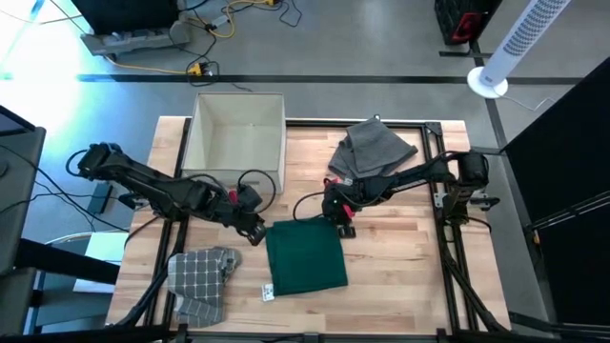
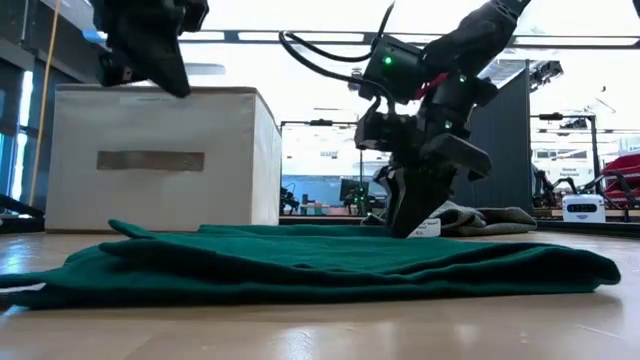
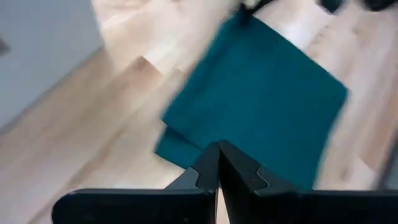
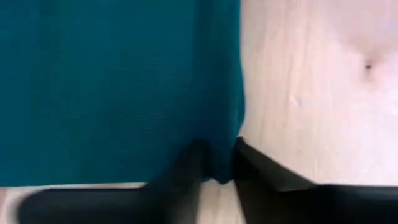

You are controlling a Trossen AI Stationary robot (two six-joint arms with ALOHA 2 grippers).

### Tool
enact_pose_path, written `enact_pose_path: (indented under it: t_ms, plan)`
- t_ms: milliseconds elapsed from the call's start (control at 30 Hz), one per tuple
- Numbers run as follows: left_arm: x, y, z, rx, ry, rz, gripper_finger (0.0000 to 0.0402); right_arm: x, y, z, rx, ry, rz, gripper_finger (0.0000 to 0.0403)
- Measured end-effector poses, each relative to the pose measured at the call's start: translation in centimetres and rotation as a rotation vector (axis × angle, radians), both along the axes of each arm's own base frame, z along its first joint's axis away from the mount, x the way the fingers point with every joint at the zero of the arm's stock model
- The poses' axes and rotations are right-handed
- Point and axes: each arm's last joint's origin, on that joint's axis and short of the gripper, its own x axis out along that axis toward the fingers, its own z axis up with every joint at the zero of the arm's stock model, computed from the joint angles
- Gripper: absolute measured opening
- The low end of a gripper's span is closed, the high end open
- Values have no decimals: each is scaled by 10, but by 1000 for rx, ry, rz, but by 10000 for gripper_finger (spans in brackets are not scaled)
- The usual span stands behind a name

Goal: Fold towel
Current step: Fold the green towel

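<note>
The folded dark green cloth towel [image 1: 305,258] lies flat at the middle of the light wooden table [image 1: 400,276], toward its front edge. Behind it and to the left stands the open beige fabric box [image 1: 236,133]; behind and to the right lies the crumpled grey cloth [image 1: 374,149]. The grey checked cloth [image 1: 200,279] lies left of the towel, near the table's front left corner. The left gripper [image 1: 255,232] hangs just beside the towel's back left corner, and the right gripper [image 1: 341,225] sits at its back right corner.
</note>
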Motion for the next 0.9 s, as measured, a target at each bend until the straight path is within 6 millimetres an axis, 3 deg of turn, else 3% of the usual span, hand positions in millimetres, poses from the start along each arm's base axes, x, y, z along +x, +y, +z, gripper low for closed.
enact_pose_path:
  t_ms: [133,267,467,600,900]
  plan:
    - [2,8,-17,3,3,10,41,0,0,0,24,0,-28,10]
    - [6,12,-42,-32,-18,-42,112,0,0,1,26,-1,-31,3]
    - [18,10,-64,118,-28,-146,195,0,0,1,23,-3,-32,1]
    - [25,1,-82,158,31,-223,202,0,0,1,22,-3,-32,1]
    - [28,-12,-114,145,135,-180,200,0,0,1,13,-5,-33,0]
